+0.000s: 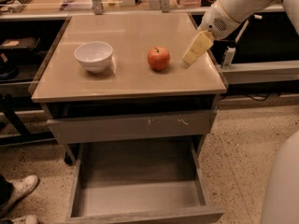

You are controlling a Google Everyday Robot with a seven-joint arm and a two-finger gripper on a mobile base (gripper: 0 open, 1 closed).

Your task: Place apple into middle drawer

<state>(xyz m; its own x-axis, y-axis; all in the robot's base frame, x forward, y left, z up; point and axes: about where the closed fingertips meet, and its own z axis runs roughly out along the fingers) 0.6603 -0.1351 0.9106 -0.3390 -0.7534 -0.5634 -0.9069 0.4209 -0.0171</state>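
Note:
The red-orange apple (159, 58) stands on the tan tabletop (131, 29), right of centre. My gripper (188, 61), with pale yellow tips, hangs from the white arm at the upper right. It points down-left and sits just right of the apple, a short gap away, low over the tabletop. It holds nothing that I can see. The middle drawer (140, 197) is pulled out wide open at the bottom of the cabinet. Its smooth grey floor is bare.
A white bowl (94, 56) stands on the tabletop left of the apple. A shut grey drawer with pale scratches (131, 125) sits above the open one. A person's white shoe (16, 192) is at the lower left. Shelves and benches flank the cabinet.

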